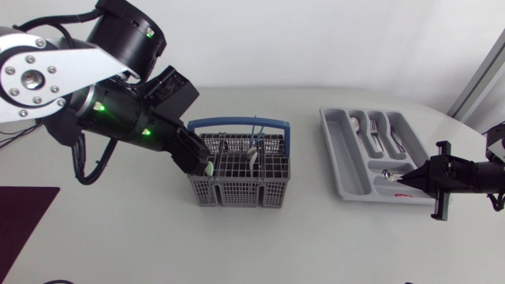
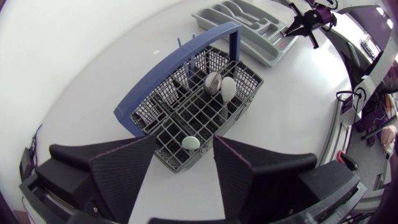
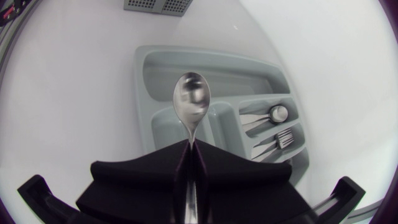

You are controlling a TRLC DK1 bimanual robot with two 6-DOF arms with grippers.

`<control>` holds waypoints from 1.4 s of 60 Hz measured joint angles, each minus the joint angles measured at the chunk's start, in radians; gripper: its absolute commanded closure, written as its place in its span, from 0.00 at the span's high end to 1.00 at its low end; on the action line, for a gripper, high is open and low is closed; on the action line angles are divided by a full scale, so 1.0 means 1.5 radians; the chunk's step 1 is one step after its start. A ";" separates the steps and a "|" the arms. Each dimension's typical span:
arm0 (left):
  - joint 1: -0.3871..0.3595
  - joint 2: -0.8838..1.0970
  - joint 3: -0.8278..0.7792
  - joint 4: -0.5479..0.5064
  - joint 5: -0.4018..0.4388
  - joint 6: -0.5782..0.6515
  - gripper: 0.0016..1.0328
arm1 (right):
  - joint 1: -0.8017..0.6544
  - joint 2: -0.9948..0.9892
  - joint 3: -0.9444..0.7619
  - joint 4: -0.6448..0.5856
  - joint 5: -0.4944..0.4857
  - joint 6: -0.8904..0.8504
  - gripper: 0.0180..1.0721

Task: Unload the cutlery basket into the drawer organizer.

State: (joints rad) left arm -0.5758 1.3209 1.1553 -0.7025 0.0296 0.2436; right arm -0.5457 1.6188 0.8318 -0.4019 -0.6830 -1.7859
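Across organizer rim (image 3: 211, 55), right fingers (image 3: 140, 171) pinch spoon (image 3: 191, 99).

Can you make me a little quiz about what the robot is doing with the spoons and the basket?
1. True or false: the right end effector is shut on a spoon above the drawer organizer.
2. What colour is the handle of the cutlery basket? A red, B blue, C yellow.
3. Fill in the gap: the left end effector is at the basket with its fingers ____.
Key: 1 true; 2 B; 3 open.
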 measured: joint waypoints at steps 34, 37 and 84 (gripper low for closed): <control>0.003 0.000 0.000 0.000 0.000 0.001 0.81 | 0.014 0.094 0.001 0.131 0.090 -0.034 0.55; 0.003 0.000 0.000 0.000 0.000 0.001 0.81 | 0.015 0.082 -0.004 0.131 0.093 -0.031 0.60; -0.017 -0.116 -0.102 -0.016 0.021 0.044 0.85 | 0.535 -0.291 0.027 -0.151 0.162 0.643 0.71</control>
State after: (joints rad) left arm -0.6018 1.1473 1.0027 -0.7265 0.0608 0.3092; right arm 0.2569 1.1828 0.8730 -0.6289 -0.4397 -0.8211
